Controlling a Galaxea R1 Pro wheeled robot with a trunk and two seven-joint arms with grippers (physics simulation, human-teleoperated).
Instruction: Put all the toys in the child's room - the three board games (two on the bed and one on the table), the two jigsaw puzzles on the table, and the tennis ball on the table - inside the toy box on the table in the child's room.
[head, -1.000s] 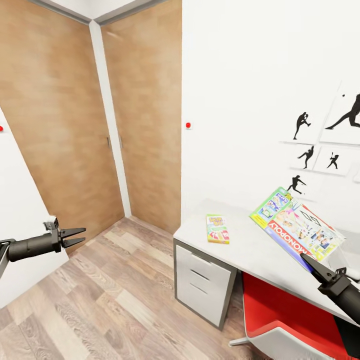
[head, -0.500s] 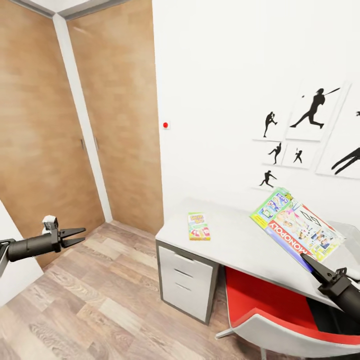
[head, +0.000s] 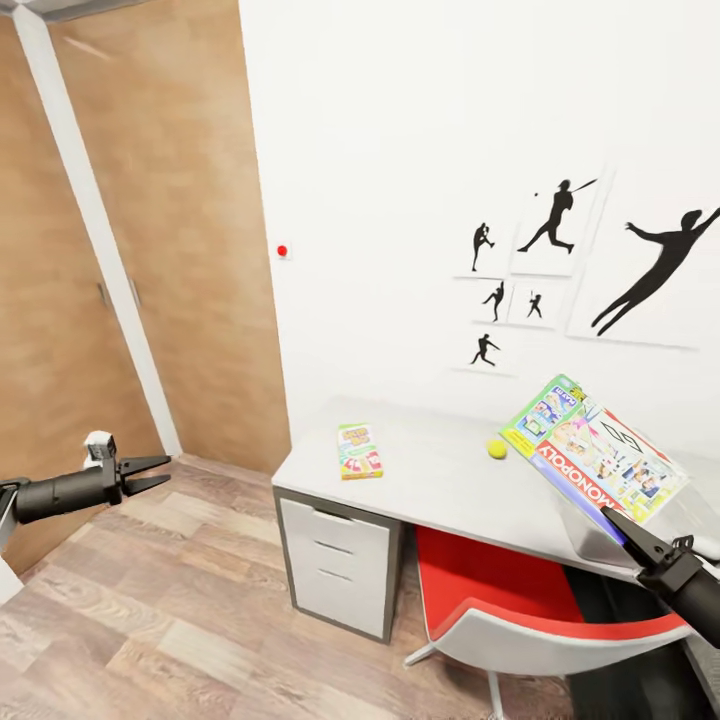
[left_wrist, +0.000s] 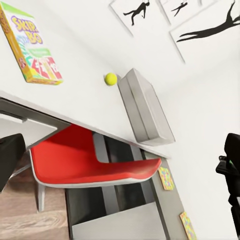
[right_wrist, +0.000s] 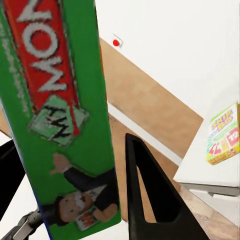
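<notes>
Right jaws clamped on the edge of the MONOPOLY box (head: 598, 455), held tilted up above the right part of the table (head: 430, 480); in the right wrist view one dark finger (right_wrist: 150, 200) sits beside the box's green printed face. Right gripper (head: 625, 530) low at the near right. Left jaws parted, nothing between them; left gripper (head: 150, 472) out over the wood floor (head: 180, 610) at the left, well apart from the desk.

Compared with a second ago, whole picture slid leftward: wooden doors (head: 150, 250) now pushed to the left edge, more of the wall silhouettes (head: 560, 260) brought in, table further into the middle. Camera swing with the base, then, not things moving; both grippers at the same places in the picture as before. Newly in sight: tennis ball (head: 497, 449) on the table, just left of the held box, and the grey toy box (left_wrist: 145, 110) on the tabletop just beyond the ball in the left wrist view. SKIP-BO box (head: 359, 451) flat near the table's left end, well apart from the ball. Red chair (head: 530, 620) tucked under the desk.

Judged meaning: turning toward the toy box with one game already in hand; drop into it likely next, with SKIP-BO and ball left to gather. Jigsaw puzzles likely the two colourful things low at the right in the left wrist view.
</notes>
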